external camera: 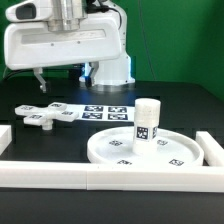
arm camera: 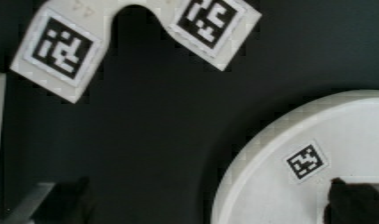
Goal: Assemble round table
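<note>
The large rimmed round disc (external camera: 150, 150) lies on the dark table near the front, with the short thick post (external camera: 148, 120) standing upright on it. The flat cross-shaped piece (external camera: 45, 115) lies at the exterior view's left. My gripper (external camera: 62, 76) hangs high above the table, open and empty. In the wrist view the gripper (arm camera: 207, 205) has its jaws wide apart. One fingertip (arm camera: 61, 200) is over bare table and the other is over the disc's rim (arm camera: 319, 150). Two tagged arms of the cross-shaped piece (arm camera: 70, 50) show beyond. The post is out of the wrist view.
The marker board (external camera: 105, 110) lies flat behind the disc. Long white border rails run along the front (external camera: 110, 178) and both sides. The robot base (external camera: 110, 65) stands at the back against a green wall.
</note>
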Available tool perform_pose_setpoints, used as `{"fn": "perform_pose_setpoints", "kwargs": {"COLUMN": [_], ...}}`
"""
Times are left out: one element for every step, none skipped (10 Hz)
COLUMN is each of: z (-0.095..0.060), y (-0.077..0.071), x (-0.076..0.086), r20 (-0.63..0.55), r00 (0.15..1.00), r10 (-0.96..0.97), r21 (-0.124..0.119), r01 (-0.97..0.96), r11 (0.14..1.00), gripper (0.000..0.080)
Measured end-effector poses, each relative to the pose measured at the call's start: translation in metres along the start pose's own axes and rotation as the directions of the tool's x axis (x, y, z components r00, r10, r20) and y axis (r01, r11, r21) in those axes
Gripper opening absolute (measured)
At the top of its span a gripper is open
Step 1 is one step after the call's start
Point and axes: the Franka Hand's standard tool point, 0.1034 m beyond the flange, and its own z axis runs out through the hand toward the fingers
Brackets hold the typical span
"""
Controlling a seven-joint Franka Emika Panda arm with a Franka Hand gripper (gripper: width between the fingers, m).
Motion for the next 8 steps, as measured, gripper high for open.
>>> {"fn": "perform_pose_setpoints", "kwargs": {"z": [0.001, 0.001, 0.001, 0.002, 0.008, 0.012, 0.015, 0.015], "y": [-0.004, -0.005, -0.004, 0.000, 0.004, 0.006, 0.014, 0.017], "x": [0.002, 0.002, 0.002, 0.000, -0.008, -0.016, -0.025, -0.027], "r20": [0.001, 0.001, 0.001, -0.003, -0.001, 0.003, 0.002, 0.002], "r00": [1.000, 1.000, 1.000, 0.998, 0.993, 0.992, 0.990, 0.992], "r10": [-0.002, -0.004, -0.003, -0.058, -0.120, -0.123, -0.142, -0.127], "r21": [0.001, 0.002, 0.002, -0.018, -0.052, -0.059, -0.064, -0.064], "r01": [0.002, 0.004, 0.003, 0.058, 0.120, 0.123, 0.141, 0.127], "r11": [1.000, 1.000, 1.000, 0.998, 0.991, 0.991, 0.988, 0.990], "gripper": [0.0649, 0.0649, 0.0649, 0.0649, 0.0649, 0.0649, 0.0649, 0.0649]}}
